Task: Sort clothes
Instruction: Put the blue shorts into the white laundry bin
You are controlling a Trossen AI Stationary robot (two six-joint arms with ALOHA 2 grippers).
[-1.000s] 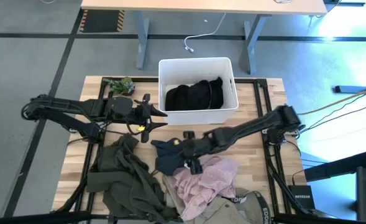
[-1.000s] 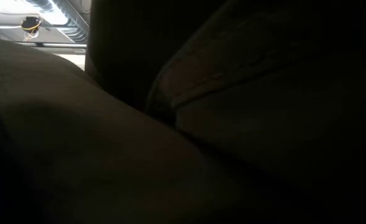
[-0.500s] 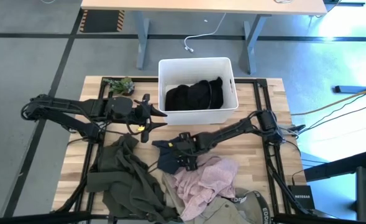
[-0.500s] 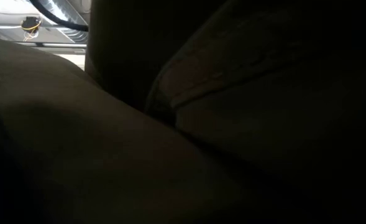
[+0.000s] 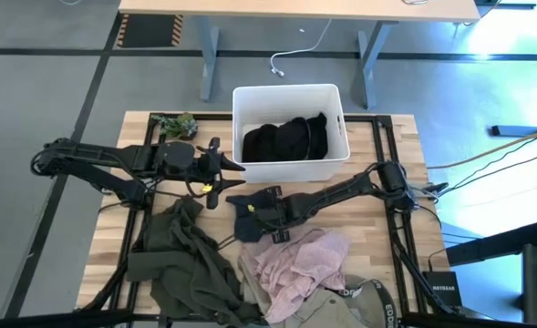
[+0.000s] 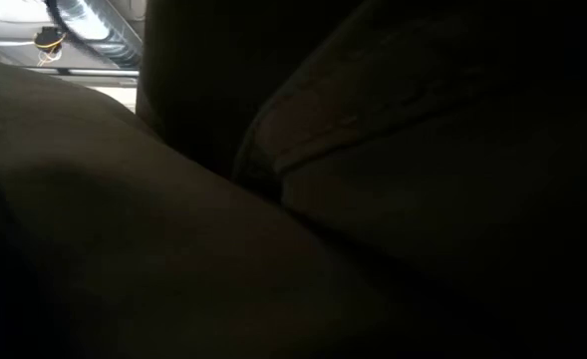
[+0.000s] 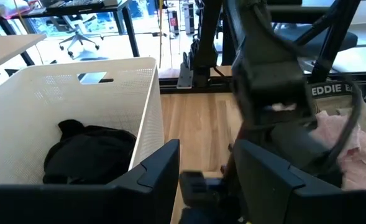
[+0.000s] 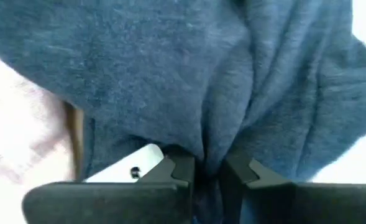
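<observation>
A navy blue garment [image 5: 248,219] lies bunched at the table's middle, and my right gripper [image 5: 253,211] is shut on it. A pale pink garment [image 5: 297,262] lies next to it on the near side. Olive-green clothes [image 5: 184,260] are heaped at the near left. A beige one with a lettered strap [image 5: 357,299] lies at the near edge. A black garment [image 5: 284,138] rests inside the white bin [image 5: 337,102]. My left gripper [image 5: 233,175] hovers open in front of the bin, touching nothing. My right gripper pinches a gathered fold of the navy garment [image 8: 209,146] between its two fingers [image 8: 181,169]. The cloth is drawn into creases that run into the gap. The arm reaches in from the table's right. The rest of the garment [image 5: 242,230] lies slack beside the pink one.
A small green plant-like clump [image 5: 175,125] sits at the far left corner, left of the bin. Bare wood [image 5: 377,237] shows to the right of the clothes. Cloth close to the lens fills the low view. The left wrist view shows the bin's wall [image 7: 146,118] and the right arm [image 7: 266,87].
My right gripper has come down onto the navy garment and has shut on it. The garment has bunched up and shifted a little toward the far edge.
</observation>
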